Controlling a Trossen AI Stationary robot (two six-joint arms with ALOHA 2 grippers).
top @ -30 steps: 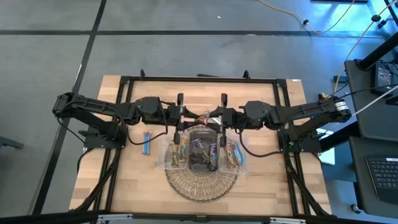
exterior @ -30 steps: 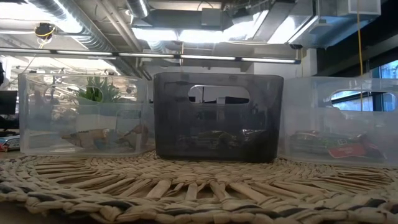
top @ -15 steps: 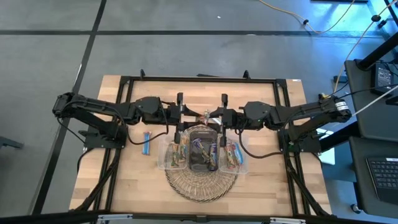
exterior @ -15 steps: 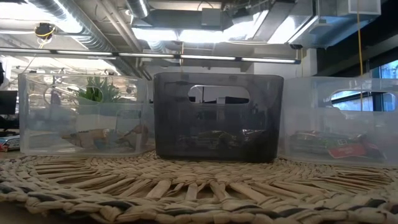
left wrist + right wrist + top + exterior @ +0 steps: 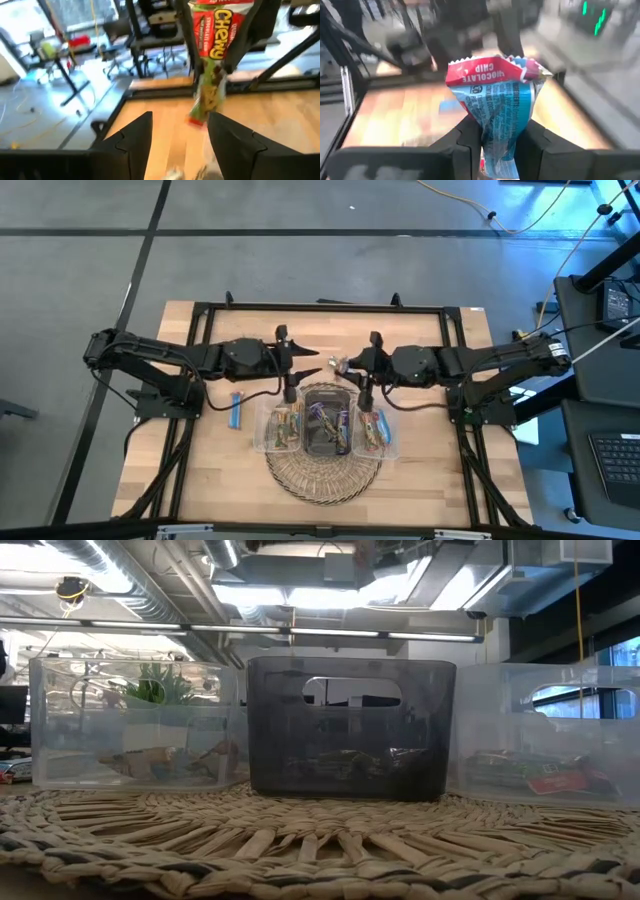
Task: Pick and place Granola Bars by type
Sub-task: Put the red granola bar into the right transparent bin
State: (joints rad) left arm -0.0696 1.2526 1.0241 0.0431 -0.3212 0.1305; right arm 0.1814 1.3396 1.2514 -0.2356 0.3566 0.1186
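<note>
The right gripper (image 5: 497,145) clamps a chocolate chip granola bar (image 5: 495,107) above the table at twelve o'clock of the dark bin (image 5: 327,420); the left gripper (image 5: 180,135) stands wide, apart from it; three bins hold bars, clear left bin (image 5: 282,427), dark middle, clear right bin (image 5: 372,430); a blue bar (image 5: 235,411) lies at nine o'clock.

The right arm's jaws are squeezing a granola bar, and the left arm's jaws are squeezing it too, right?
Not quite. The right gripper does squeeze the granola bar, but the left gripper has its jaws open with the bar in front of them, not between them. The left wrist view shows this.
</note>
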